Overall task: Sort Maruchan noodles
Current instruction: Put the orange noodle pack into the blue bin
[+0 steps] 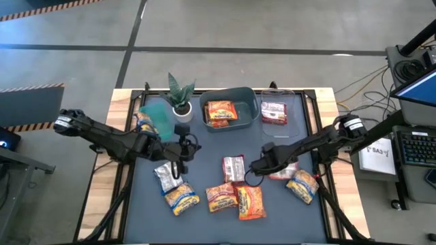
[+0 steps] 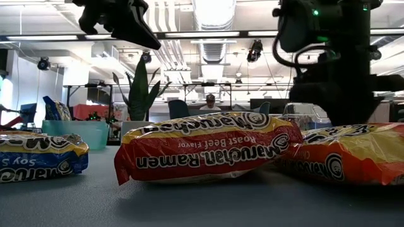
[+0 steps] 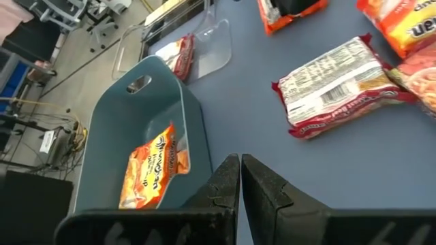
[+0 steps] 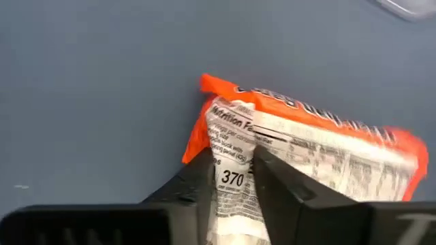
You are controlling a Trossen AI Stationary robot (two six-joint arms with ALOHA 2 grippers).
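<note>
Several Maruchan packets lie flat on the dark mat: a silver one [image 1: 167,177], a red-and-white one [image 1: 234,168] and orange ones [image 1: 221,197] [image 1: 251,202] [image 1: 303,185]. An orange packet lies in the grey-blue bin [image 1: 248,102], a red one in the clear bin [image 1: 289,102], and a blue one by the teal bin [image 1: 160,117]. My right gripper [image 1: 255,167] [image 4: 235,170] is shut on an orange packet [image 4: 320,146]. My left gripper [image 1: 182,151] [image 3: 241,178] is shut on nothing, above the mat near the grey-blue bin. My right gripper pinches the orange packet between its two fingers at one short end [image 4: 233,180], where the white printed back is bunched up. The rest of the packet stretches away from the fingers, printed back showing. Whether it is clear of the mat, I cannot tell.
A potted green plant [image 1: 180,95] stands between the teal and grey-blue bins at the far edge. In the low view a red roast-beef packet [image 2: 208,148], a blue one [image 2: 38,157] and an orange one [image 2: 353,154] lie close. Bare mat lies between the bins and the packets.
</note>
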